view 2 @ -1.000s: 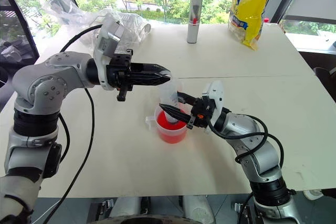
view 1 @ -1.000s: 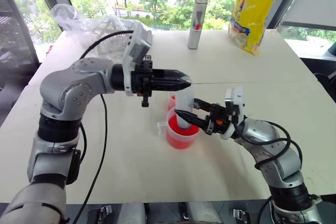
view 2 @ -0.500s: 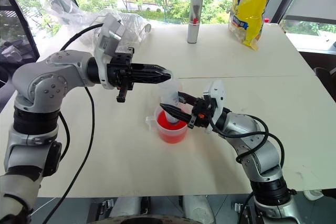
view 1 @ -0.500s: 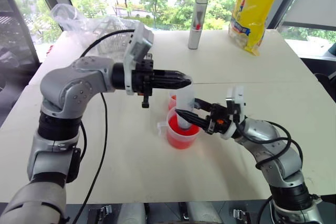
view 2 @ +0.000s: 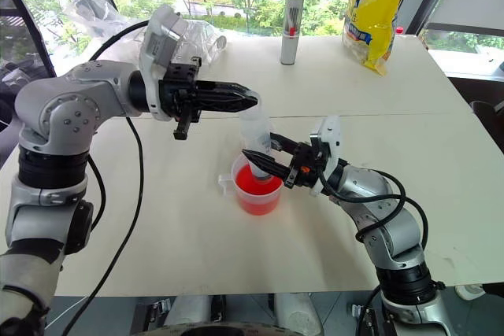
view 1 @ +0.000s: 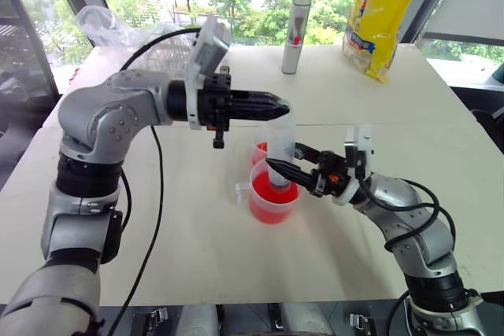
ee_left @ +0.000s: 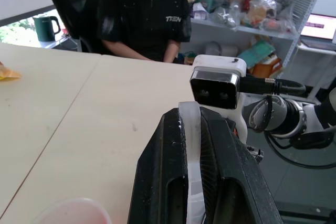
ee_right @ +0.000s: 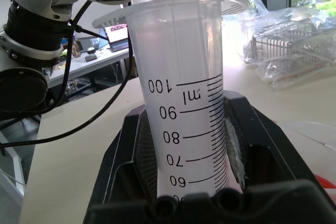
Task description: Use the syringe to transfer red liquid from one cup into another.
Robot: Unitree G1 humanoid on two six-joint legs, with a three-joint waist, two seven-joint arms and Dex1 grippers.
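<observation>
Btwn right fingers (ee_right: 239,145), clamped syringe (ee_right: 184,103) reads "ml 100–60"; left fingers (ee_left: 157,182) pinch plunger (ee_left: 191,150)

Had both arms meeting over the middle of the desk. My left arm came in from the left side, forearm about level, left gripper (view 1: 277,105) pointing right with its fingers (ee_left: 210,182) pinched tight on the syringe (view 2: 256,133) plunger at the top. The right arm was bent at the elbow, lower down, right gripper (view 1: 277,167) aimed left and slightly up, clamped around the syringe barrel. Left hand sat above the right one.
</observation>
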